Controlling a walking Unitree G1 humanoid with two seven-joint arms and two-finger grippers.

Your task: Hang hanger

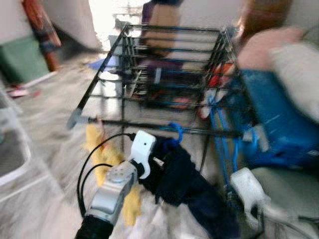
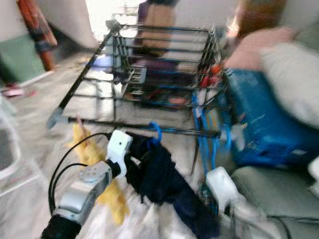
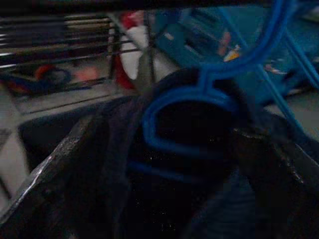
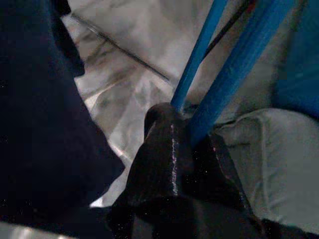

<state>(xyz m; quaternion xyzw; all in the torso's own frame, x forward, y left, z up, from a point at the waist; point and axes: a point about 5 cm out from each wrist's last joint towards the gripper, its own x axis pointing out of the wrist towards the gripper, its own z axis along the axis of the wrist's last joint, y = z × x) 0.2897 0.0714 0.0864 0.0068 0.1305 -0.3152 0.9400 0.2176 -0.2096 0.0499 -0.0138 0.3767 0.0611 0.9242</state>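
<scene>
Head views are motion-blurred. Far left: a green box [image 1: 21, 59] against the wall, a red-orange object [image 1: 41, 31] leaning beside it. Lower left centre: yellow cloth [image 1: 105, 158] hanging from the rack's near rail, partly behind the left arm. Centre: black wire drying rack [image 1: 164, 55] spans the upper middle, its near rail [image 1: 164, 127] running across mid-frame. The blue hanger [image 1: 175, 131] has its hook over that rail, with a dark navy garment [image 1: 184, 174] draped below it toward bottom centre. Left gripper [image 3: 164, 164] is at the garment just under the rail; the left wrist view has its fingers [image 3: 60, 164] either side of the hanger's neck and dark cloth, but too dark to say whether they are clamped. Right of centre: more blue hangers [image 1: 222, 134] dangle off the rack's right end. Right gripper [image 4: 192, 139], lower right, is pinched onto blue hanger bars [image 4: 239, 69]. Far right: blue bag [image 1: 279, 119] and pink and cream cushions [image 1: 284, 50].
</scene>
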